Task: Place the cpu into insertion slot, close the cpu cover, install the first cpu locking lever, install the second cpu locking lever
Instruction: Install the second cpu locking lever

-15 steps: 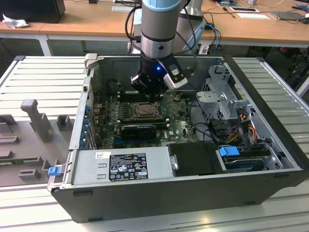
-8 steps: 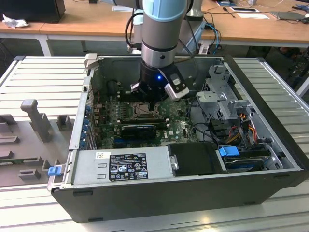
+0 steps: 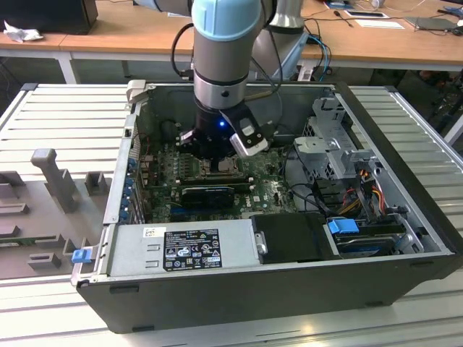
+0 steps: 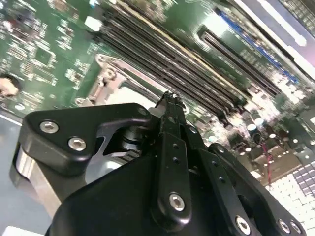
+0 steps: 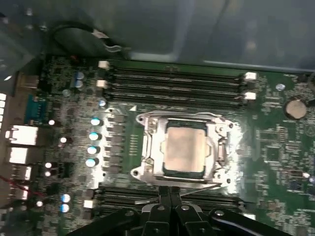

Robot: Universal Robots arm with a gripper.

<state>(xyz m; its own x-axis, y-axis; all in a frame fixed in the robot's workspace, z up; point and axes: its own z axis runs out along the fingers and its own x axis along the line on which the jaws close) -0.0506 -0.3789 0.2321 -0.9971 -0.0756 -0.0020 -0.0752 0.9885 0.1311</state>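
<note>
1. The cpu sits flat in the insertion slot, in the middle of the green board. The cpu cover lies down around it like a silver picture frame, so the chip's pale top shows through its window.

2. The pincer is right at one edge of the slot, and its two tips are pressed together with nothing between them. In the second wrist view the tips point at the silver edge of the slot.

3. My guess is that the job now is the thin locking lever along that edge (it is hard to see whether it is hooked yet). To do it well, the tips should push on the wire only, slowly and in a straight line, and not scrape the chip or the green board.

4. In the exterior view the arm reaches straight down into an open computer case. Loose cables lie in the case on the exterior view's right, well apart from the slot.

5. The case lies on a grey ribbed desk. Far behind it stands a wooden desk with papers.
</note>
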